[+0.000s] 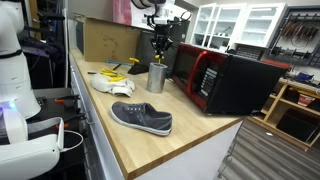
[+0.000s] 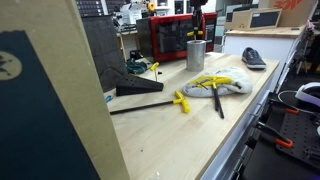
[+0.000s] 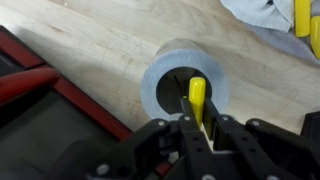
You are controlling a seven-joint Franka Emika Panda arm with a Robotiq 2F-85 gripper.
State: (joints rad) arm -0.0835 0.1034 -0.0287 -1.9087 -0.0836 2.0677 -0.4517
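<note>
Gripper: we see the gripper (image 3: 197, 128) with its fingers pressed together on a yellow-handled tool (image 3: 197, 95), pinching it near the upper end. In both exterior views it hangs straight down over the cup (image 1: 159, 45).

Held thing: the yellow-handled tool points down into the mouth of the metal cup (image 3: 155, 82). We judge that the high pinch lets it hang plumb and leaves the lower part free to pass the rim without the fingers touching it.

Cup: the metal cup (image 1: 157, 78) stands upright on the desk (image 1: 190, 125), towards the back edge and just beside the door of the microwave (image 1: 225, 80). We cannot tell whether the two touch. Its open top faces up, which suits an approach from above.

Depth: from the wrist view we cannot tell how far the tool's tip reaches inside, or whether it meets the bottom.

Cloth and tools: a white cloth (image 2: 222, 84) lies near the desk's open long edge with more yellow-handled pieces on it. Another loose tool (image 2: 181, 101) lies flat further along the same edge. We take these as laid flat so they do not roll.

Shoe: a grey shoe (image 1: 141, 118) rests sole-down near the desk's front corner, well apart from the cup.

Box: a cardboard box (image 1: 105, 40) sits at the back edge, behind the cloth.
</note>
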